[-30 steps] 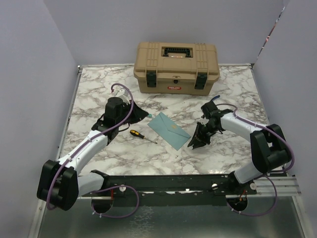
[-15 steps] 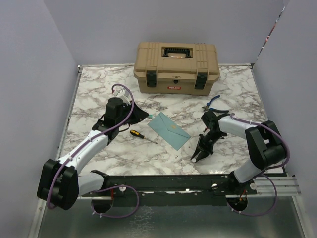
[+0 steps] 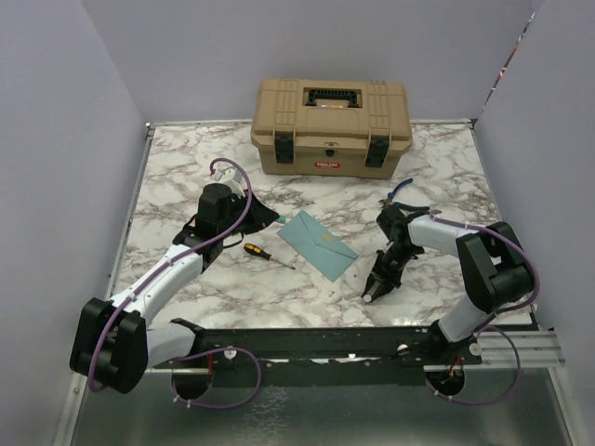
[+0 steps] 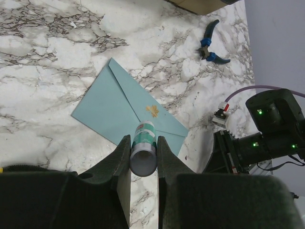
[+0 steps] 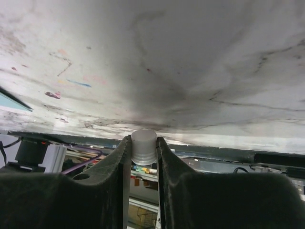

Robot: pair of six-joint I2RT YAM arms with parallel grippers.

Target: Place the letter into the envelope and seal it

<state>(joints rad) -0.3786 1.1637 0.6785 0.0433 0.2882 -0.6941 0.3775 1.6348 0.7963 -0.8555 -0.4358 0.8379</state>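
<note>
Closed in left, far and right by plain lilac walls (image 3: 56,102). Underneath, white marble-patterned counter (image 3: 446,158) with grey veining, metal-edged at the near side. At the far middle, tan plastic toolbox (image 3: 331,127) with dark latches and handle, lid down. Near the centre, lying flat on the marble: flat teal paper envelope (image 3: 319,244), a small gold mark on its upper face. Just left of it, left gripper (image 4: 143,139), clamped narrowly on a white glue stick with a teal label (image 4: 143,152), the tube pointing toward the envelope. Right of the envelope and apart from it, right gripper (image 5: 143,139) tilted low over the near counter, pinching a small white round cap (image 5: 143,147). Close to the envelope's near-left edge, yellow-and-black-handled screwdriver (image 3: 265,255). Farther right, beside the right arm, blue-handled pliers (image 4: 212,47).
</note>
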